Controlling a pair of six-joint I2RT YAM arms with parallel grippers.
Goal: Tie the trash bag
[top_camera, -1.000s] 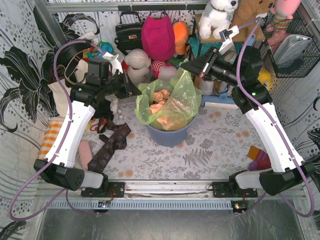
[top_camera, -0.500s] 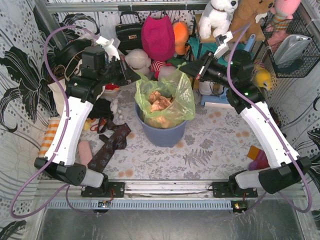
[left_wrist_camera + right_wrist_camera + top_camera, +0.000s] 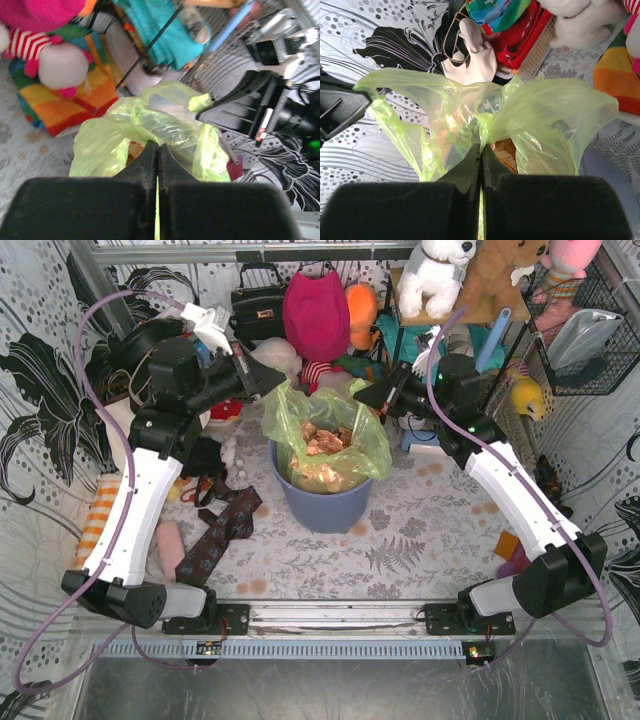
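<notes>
The left claw (image 3: 272,382) has its fingers pressed together on a pinch of the trash bag (image 3: 325,425) at the rim. In the left wrist view a sliver of green film shows in the seam between them. The right claw (image 3: 363,398) is clamped the same way on the opposite side of the rim, with the plastic gathered into a fold right at its tips.

The bag's mouth is stretched between the two claws. Its body hangs below them inside the blue-grey bin (image 3: 327,508), which stands on the table (image 3: 420,530). Crumpled pinkish-brown paper (image 3: 325,440) shows through the open mouth, lower than both claws. From the left wrist, the right claw's dark fingers are seen off to the right across the bag, holding a puckered corner of green plastic. Soft toys lie on the table beyond both claws.
</notes>
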